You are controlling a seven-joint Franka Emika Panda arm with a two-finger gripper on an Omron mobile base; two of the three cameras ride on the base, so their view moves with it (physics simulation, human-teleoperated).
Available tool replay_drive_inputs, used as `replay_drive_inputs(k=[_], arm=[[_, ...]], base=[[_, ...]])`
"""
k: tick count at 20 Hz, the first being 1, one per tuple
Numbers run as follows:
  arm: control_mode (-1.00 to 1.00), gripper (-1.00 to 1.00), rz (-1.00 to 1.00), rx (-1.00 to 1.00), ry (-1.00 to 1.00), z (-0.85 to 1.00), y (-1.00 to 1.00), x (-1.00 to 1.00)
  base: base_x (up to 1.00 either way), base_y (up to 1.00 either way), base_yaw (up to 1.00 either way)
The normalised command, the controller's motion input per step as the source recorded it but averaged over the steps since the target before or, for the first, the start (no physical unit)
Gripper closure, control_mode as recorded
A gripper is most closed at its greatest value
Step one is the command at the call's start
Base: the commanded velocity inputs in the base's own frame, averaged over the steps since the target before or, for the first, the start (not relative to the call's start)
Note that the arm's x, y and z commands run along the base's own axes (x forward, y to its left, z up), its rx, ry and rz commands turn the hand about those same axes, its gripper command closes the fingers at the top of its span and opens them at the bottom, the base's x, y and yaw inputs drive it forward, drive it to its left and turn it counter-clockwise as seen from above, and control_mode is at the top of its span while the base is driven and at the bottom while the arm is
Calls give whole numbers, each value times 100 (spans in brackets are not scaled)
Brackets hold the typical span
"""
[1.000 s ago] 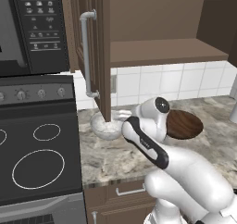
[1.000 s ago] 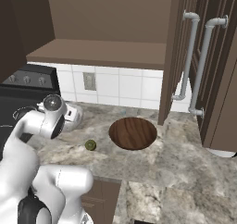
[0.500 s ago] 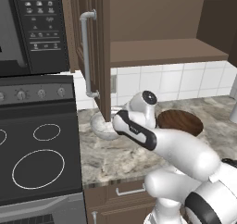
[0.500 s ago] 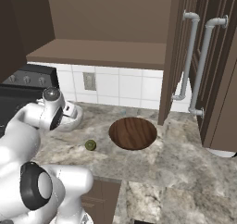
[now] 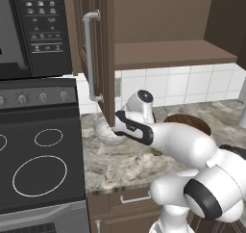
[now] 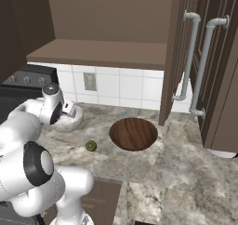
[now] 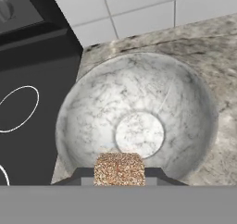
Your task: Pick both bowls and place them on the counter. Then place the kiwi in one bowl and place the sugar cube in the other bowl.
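A speckled tan sugar cube (image 7: pixel 119 166) sits pinched between the two dark tips of my gripper (image 7: pixel 119 173), which is shut on it. It hangs just above the near rim of the grey-white marbled bowl (image 7: pixel 139 112). That bowl (image 5: pixel 103 132) (image 6: pixel 70 120) stands on the counter (image 6: pixel 186 163) beside the stove, with my gripper (image 5: pixel 118 126) (image 6: pixel 66 109) over its edge. To its right lie the small olive kiwi (image 6: pixel 90 145) and the wide dark wooden bowl (image 6: pixel 134 133) (image 5: pixel 191 121), both on the counter.
The black stovetop (image 5: pixel 38 164) with white rings borders the marbled bowl on the left. An open cabinet door with a grey handle (image 5: pixel 89 58) hangs right above that bowl. More open doors (image 6: pixel 195 66) hang at the right, and a brown shelf (image 6: pixel 97 52) runs over the counter.
The arm has shifted only a little at the marbled bowl, carrying the sugar cube. The bowls and kiwi have stayed put.
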Motion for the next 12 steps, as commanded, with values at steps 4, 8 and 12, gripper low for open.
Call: replay_drive_inputs(k=[4,8,12], arm=[[-100,100,0,-7,1,-22,6,1],[-100,100,0,-5,0,-14,0,7],[-100,100,0,-3,1,-11,0,12]], base=[[0,0,0],[0,0,0],[0,0,0]])
